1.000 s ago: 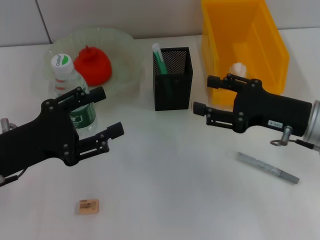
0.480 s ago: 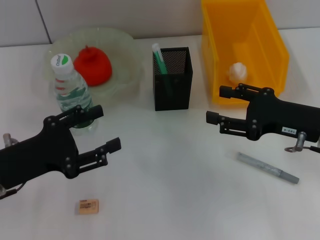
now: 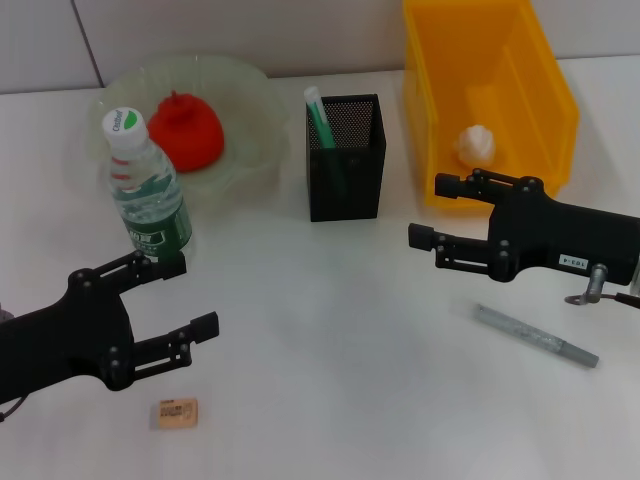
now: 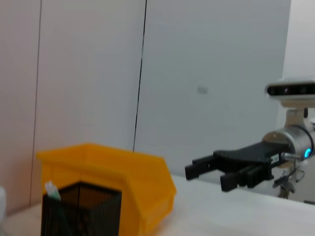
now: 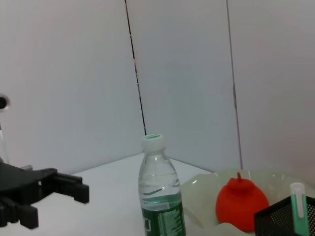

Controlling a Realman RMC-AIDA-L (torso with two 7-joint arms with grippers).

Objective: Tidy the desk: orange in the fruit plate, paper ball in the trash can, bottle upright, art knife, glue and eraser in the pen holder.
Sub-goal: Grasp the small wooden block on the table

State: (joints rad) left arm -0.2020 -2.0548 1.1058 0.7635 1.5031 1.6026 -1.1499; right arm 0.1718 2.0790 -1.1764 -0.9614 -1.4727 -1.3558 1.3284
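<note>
- A white desk [image 3: 330,330] is seen from above, backed by a pale panelled wall [image 3: 250,30] along its far edge.
- Near the front left corner the left gripper [image 3: 185,300] is held above the desk with its jaws spread and nothing between them.
- Just in front of it, close to the front edge, a small tan eraser [image 3: 175,412] lies flat.
- A water bottle [image 3: 145,190] with a white cap and green label stands upright toward the far left, just in front of the fruit plate's rim.
- The translucent fruit plate [image 3: 245,110] sits at the far left corner, and the orange [image 3: 186,128], an orange-red fruit, is seen inside it.
- A black mesh pen holder [image 3: 345,160] stands at the middle of the far edge; a green and white glue stick [image 3: 318,112] leans in its left corner.
- The yellow bin serving as trash can [image 3: 540,80] occupies the far right, with the white paper ball [image 3: 475,143] resting inside near its front wall.
- The right gripper [image 3: 428,212] hovers just in front of the bin, fingers parted and empty.
- A grey art knife [image 3: 535,335] lies on the desk toward the front right, below the right arm.
</note>
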